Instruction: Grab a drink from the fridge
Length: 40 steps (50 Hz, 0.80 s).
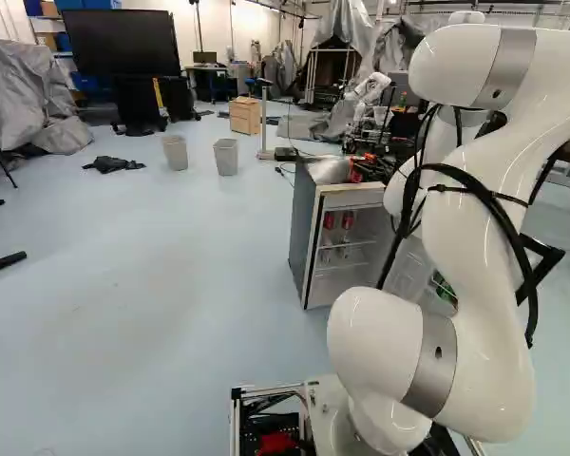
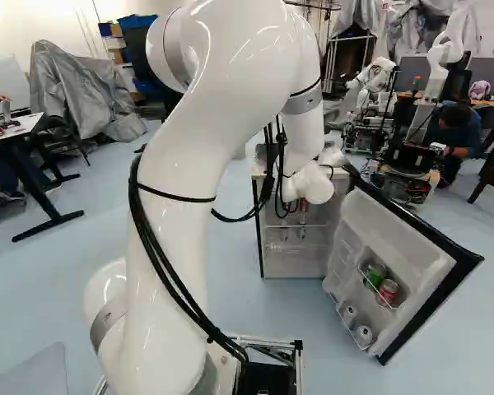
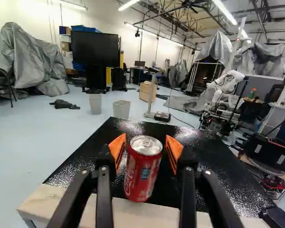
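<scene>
Fingers (image 1: 362, 170) found released, either side of a red can (image 3: 142, 175) upright on the fridge (image 3: 194, 147) top, near edge. Fridge door (image 2: 395, 239) open at right.

Counted from my claw: fridges (image 1: 304, 223), one. Red cans (image 3: 141, 175), four I can make out; green cans (image 2: 376, 273), one; pale cans (image 2: 363, 334), two. Grey bins (image 1: 226, 158), two. Wooden cabinets (image 1: 245, 117), one.
</scene>
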{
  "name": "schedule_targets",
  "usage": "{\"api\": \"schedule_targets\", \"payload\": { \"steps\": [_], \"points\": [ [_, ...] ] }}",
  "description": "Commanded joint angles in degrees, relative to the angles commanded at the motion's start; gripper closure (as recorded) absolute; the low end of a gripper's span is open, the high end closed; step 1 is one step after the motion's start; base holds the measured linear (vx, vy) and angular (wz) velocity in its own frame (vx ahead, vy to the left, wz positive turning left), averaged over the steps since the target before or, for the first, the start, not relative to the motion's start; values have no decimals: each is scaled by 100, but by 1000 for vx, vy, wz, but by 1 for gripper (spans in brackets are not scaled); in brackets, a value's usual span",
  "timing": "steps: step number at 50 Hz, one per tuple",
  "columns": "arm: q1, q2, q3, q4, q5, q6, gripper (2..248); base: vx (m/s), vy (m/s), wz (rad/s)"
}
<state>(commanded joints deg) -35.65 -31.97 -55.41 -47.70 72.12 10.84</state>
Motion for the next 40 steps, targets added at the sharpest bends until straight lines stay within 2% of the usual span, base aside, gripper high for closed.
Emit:
{"api": "schedule_targets", "payload": {
  "steps": [3,4,8,9,13,14,28,40],
  "points": [
    [0,0,0,0,0,0,116,0,0,0],
    [0,0,0,0,0,0,82,0,0,0],
    [-1,3,4,0,0,0,82,0,0,0],
    [-2,6,8,0,0,0,46,0,0,0],
    [-16,43,60,0,0,0,46,0,0,0],
    [-22,60,83,0,0,0,10,0,0,0],
    [-156,374,514,0,0,0,3,0,0,0],
    [-361,601,767,0,0,0,3,0,0,0]
  ]
}}
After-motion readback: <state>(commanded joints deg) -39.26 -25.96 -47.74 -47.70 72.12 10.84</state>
